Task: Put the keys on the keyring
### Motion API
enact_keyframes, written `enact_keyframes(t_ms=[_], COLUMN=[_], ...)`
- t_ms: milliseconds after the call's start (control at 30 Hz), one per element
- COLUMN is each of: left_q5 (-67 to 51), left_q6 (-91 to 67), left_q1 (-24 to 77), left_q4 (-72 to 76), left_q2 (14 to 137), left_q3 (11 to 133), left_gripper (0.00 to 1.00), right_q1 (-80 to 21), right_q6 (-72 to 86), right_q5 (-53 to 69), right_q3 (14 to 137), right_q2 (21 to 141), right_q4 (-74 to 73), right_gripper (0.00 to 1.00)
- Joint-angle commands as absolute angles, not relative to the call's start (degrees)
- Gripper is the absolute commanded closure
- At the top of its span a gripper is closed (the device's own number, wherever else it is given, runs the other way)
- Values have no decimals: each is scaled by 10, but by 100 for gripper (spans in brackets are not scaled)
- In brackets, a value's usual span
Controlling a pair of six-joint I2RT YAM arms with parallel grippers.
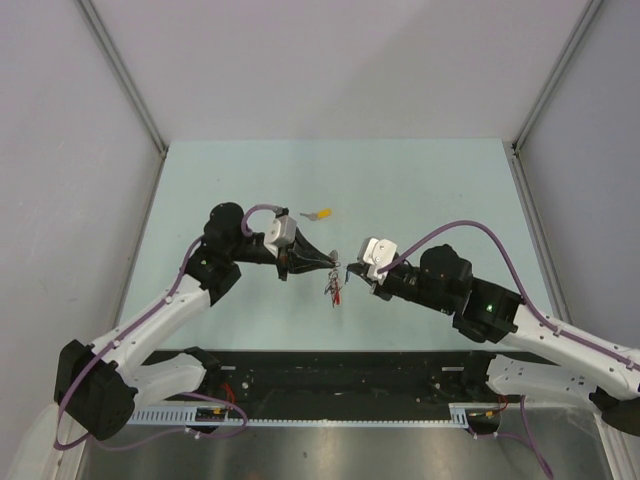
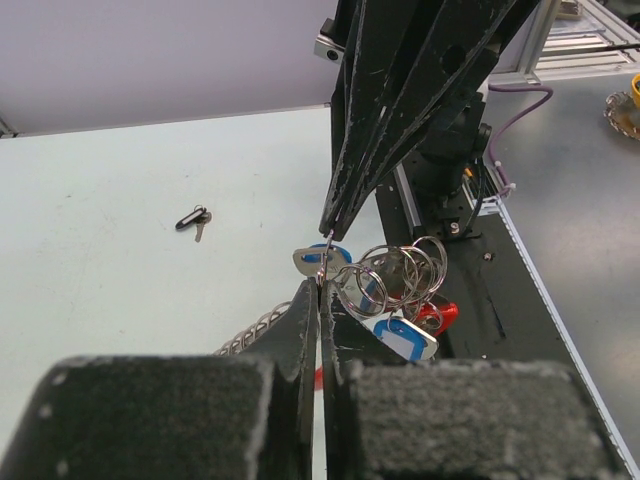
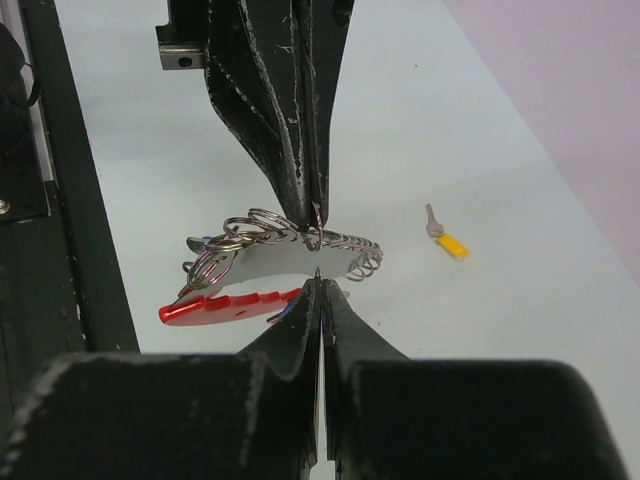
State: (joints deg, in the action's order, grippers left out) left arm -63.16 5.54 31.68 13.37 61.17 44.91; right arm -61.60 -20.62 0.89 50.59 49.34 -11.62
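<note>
Both grippers meet tip to tip above the middle of the table. My left gripper (image 1: 326,263) (image 2: 320,287) is shut on the small silver keyring (image 3: 316,238). The ring's chain (image 3: 352,255) and red strap (image 3: 225,307) hang from it with several silver rings (image 2: 400,272). My right gripper (image 1: 351,270) (image 3: 318,284) is shut on a blue-capped key (image 2: 322,260), held edge-on right at the ring. Another blue-capped key (image 2: 405,336) and a red cap (image 2: 437,316) dangle in the bundle (image 1: 335,287). A yellow-capped key (image 1: 320,213) (image 3: 446,241) lies loose on the table behind the grippers.
A small black ring with a tiny key (image 2: 192,219) lies on the pale green table (image 1: 430,190). Grey walls enclose the left, right and back. The black base rail (image 1: 330,365) runs along the near edge.
</note>
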Motion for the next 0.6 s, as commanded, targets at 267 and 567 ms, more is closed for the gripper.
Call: enact_keyframes(t_ms=[267, 567], left_q5=[-643, -634], left_q6=[42, 41], left_q1=[316, 316], left_q4=[169, 173], left_q2=[593, 591], left_q3=[447, 445], left_gripper=[100, 100], right_q1=[-606, -602], right_q6=[-209, -203], right_q5=[36, 45], right_q3=[526, 526], right_q2=[495, 494], right_q4=[-71, -76], right_gripper=[100, 100])
